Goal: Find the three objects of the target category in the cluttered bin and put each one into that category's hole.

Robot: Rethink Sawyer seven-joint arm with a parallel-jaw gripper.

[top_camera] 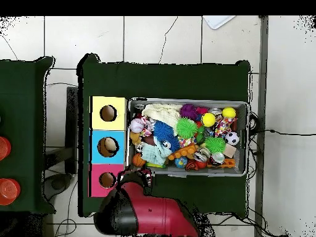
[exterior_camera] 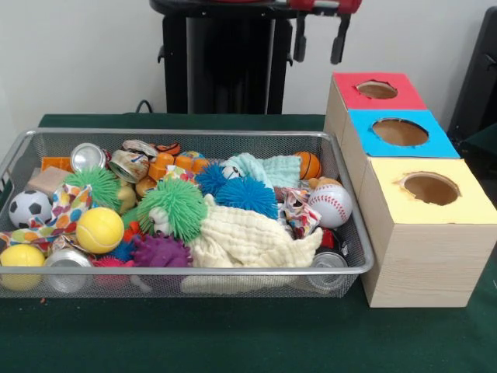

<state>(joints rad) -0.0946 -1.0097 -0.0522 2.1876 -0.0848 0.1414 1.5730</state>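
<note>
I saw a silver wire bin (exterior_camera: 353, 225) on a dark green table (exterior_camera: 233, 334), full of colour — a yellow tennis ball (exterior_camera: 99, 230), a black-and-white soccer ball (exterior_camera: 29, 208), a white baseball (exterior_camera: 330, 205) with red stitching, green (exterior_camera: 175, 206), blue (exterior_camera: 247, 194) and purple (exterior_camera: 159, 251) spiky balls, and a cream cloth (exterior_camera: 248, 241). The boxes beside it had tops in red (exterior_camera: 377, 91), blue (exterior_camera: 400, 134) and yellow (exterior_camera: 431, 190) — their sides pale wood-grain. The arm (top_camera: 154, 216) I ran was red and black.

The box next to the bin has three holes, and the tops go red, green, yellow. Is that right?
Not quite. In the front view the box beside the bin has three holes, but the middle top is blue, not green. The red top and the yellow top are as you said.
</note>
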